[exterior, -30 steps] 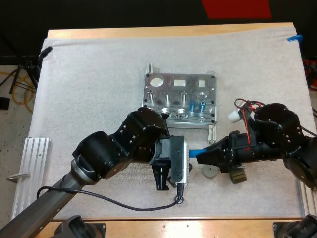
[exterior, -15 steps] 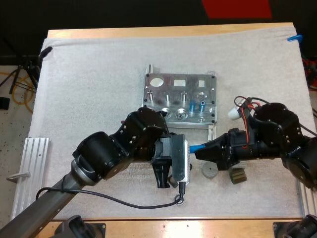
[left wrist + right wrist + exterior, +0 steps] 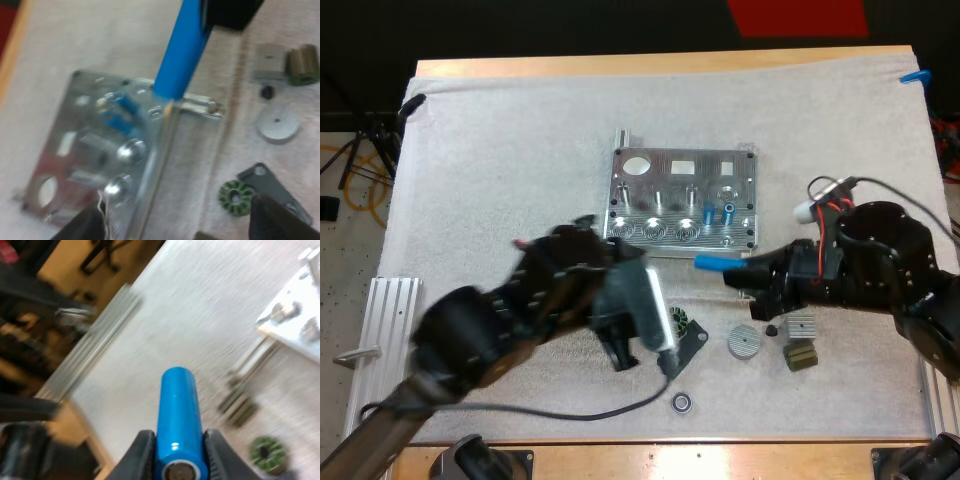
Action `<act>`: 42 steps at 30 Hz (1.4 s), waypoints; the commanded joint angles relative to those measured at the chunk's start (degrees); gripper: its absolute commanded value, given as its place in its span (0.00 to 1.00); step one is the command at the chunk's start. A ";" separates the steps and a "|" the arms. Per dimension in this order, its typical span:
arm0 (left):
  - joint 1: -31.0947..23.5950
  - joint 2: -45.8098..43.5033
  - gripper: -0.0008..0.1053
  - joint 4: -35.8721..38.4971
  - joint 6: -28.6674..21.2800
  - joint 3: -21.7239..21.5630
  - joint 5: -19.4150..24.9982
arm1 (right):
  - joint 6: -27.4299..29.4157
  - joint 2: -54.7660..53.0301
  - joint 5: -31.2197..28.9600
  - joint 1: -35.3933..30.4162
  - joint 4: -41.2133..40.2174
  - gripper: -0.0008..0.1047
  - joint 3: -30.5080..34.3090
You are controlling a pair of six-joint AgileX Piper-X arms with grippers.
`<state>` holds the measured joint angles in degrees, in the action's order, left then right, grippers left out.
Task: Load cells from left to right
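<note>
No legible text, labels, numbers or signs anywhere.

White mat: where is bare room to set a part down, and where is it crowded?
Bare: the white mat beyond the metal fixture and to its left. Crowded: the fixture's near side, where small parts lie and the right gripper holds a blue cylinder.

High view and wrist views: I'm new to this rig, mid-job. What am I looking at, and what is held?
Two robot arms work at a table with a white mat. The high view looks down from behind them; each wrist view rides on one arm. On the mat lies a metal fixture with two blue cells already in it; a grey disc, a green ring and other small parts lie nearby. The right tool grips a third cell by the fixture's near edge. The left tool is open, holding nothing.
</note>
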<state>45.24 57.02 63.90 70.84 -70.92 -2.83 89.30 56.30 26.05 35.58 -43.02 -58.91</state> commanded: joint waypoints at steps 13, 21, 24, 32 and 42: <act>-25.53 -19.72 0.56 -0.61 6.54 14.04 -9.00 | 10.03 15.45 -14.70 -0.04 -16.03 0.01 -17.66; -28.75 -22.10 0.56 -6.70 8.79 15.77 -15.05 | 15.80 27.08 -28.00 -0.04 -21.10 0.01 -28.75; -28.75 -22.10 0.56 -7.70 8.79 15.77 -15.93 | 19.33 31.90 -32.60 -0.04 -25.54 0.01 -33.19; -28.75 -22.10 0.56 -7.68 8.79 15.77 -16.33 | 24.87 40.90 -37.03 -0.04 -29.46 0.01 -37.59; -28.75 -22.10 0.56 -7.68 8.79 15.77 -16.33 | 26.64 46.16 -41.78 -0.04 -30.04 0.01 -37.59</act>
<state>16.54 35.11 56.83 78.90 -55.21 -18.76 115.29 102.75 -14.98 35.58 -72.49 -95.75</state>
